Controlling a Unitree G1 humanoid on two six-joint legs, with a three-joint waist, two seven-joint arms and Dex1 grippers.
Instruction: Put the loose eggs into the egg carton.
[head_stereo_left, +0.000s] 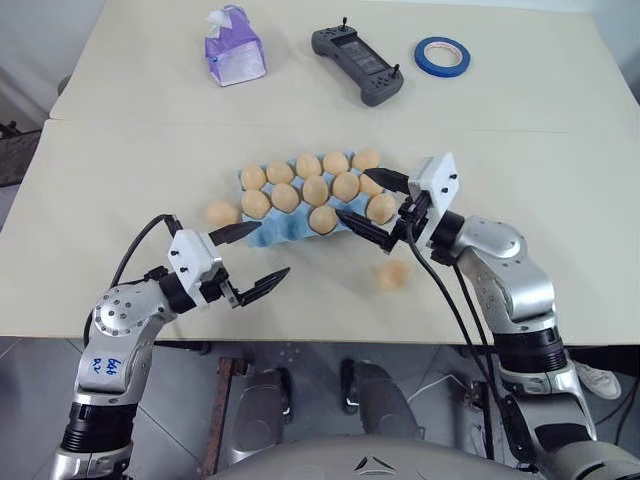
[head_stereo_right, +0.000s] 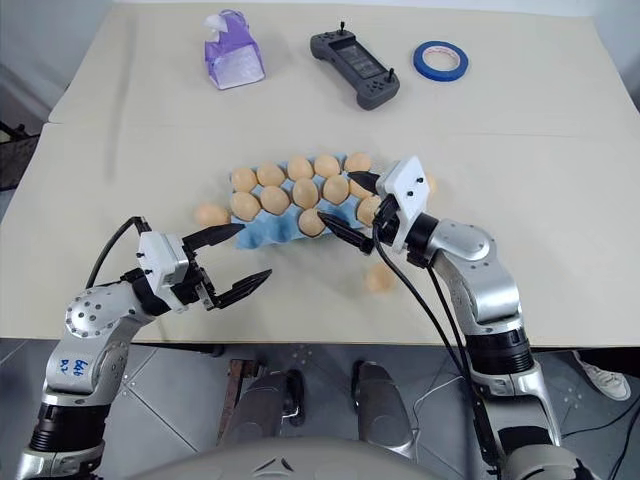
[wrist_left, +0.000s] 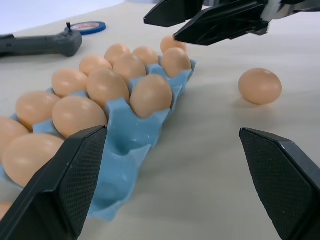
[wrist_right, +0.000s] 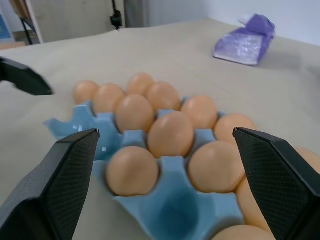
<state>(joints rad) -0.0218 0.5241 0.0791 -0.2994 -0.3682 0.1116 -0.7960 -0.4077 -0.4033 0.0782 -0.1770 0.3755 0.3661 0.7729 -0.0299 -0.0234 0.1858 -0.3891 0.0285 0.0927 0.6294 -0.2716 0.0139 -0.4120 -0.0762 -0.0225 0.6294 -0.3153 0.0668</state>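
My left gripper (head_stereo_left: 250, 258) hangs over the near left part of the table (head_stereo_left: 120, 170), its two black fingers spread wide and holding nothing, pointing toward the near left corner of the egg carton (head_stereo_left: 268, 233).

Just beyond it, one loose egg (head_stereo_left: 222, 213) lies on the table beside the carton's left end; I cannot tell whether the two touch.

The light blue egg carton sits in the middle of the table, turned at a slant so that its right end lies farther from me. I count twelve eggs (head_stereo_left: 316, 190) seated in its cups, and in my left wrist view the cups at its near left corner (wrist_left: 117, 185) are bare.

My right gripper (head_stereo_left: 365, 200) reaches in over the carton's right end, released and grasping nothing; one finger lies above the far eggs, the other along the near edge, and several seated eggs show between them.

A second loose egg (head_stereo_left: 393, 275) lies on the table on the near side of the carton's right end, well apart from it and below my right forearm.

Along the far side of the table stand one purple tissue pack (head_stereo_left: 234, 46), one dark handheld controller (head_stereo_left: 358, 65) and one roll of blue tape (head_stereo_left: 442, 55).
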